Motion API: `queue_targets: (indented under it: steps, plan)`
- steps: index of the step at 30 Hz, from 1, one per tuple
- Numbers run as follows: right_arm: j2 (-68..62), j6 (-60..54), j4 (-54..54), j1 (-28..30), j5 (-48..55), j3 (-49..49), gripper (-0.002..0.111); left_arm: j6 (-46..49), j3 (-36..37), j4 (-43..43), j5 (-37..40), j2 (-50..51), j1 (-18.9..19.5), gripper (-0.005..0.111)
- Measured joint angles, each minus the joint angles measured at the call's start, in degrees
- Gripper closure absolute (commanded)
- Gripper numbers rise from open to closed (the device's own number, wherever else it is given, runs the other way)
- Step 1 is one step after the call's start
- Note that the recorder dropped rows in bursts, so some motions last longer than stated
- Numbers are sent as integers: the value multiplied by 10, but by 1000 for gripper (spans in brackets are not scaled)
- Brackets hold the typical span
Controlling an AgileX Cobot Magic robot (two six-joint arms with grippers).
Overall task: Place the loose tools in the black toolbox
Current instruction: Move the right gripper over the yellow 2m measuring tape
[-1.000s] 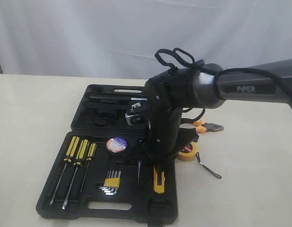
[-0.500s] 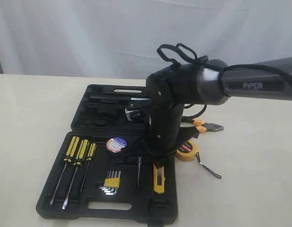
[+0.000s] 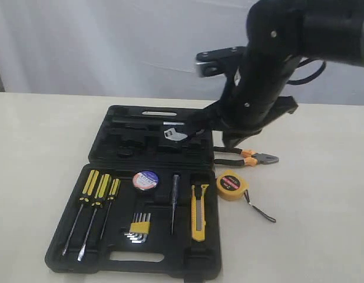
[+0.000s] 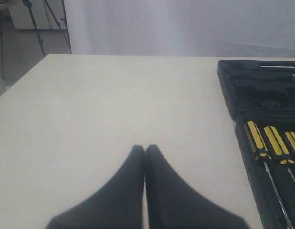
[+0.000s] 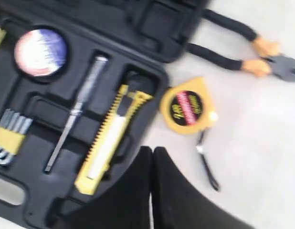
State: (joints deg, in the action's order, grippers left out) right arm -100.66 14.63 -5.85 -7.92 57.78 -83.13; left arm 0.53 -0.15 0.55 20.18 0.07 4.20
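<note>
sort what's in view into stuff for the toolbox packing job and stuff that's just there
Job: black toolbox; pliers and tape measure, both on the table; utility knife and tape roll, already in the box.

Just there: screwdrivers, hex keys, slim silver tool, all seated in recesses.

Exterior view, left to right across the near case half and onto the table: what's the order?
From the left: yellow-and-black screwdrivers → tape roll → slim silver-shafted driver → utility knife → tape measure. Left out: hex keys, pliers; they overlap others sideways.
</note>
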Motion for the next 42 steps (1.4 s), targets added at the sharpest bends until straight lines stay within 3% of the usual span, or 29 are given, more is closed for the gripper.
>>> queue_targets:
  steps: [12,20,32,35,40,42]
  plan:
    - [10,-70,8,64,32,0,109,0,0,0,0,0,0,107]
    - [-39,-194,162,120,8,0,109,0,0,0,0,0,0,107]
    - [-120,-287,172,126,-2,0,107,0,0,0,0,0,0,107]
    - [-134,-297,172,126,-2,0,89,0,0,0,0,0,0,107]
    - [-142,-317,173,126,-15,2,33,0,0,0,0,0,0,107]
    - [-143,-323,173,126,-27,2,22,0,0,0,0,0,0,107]
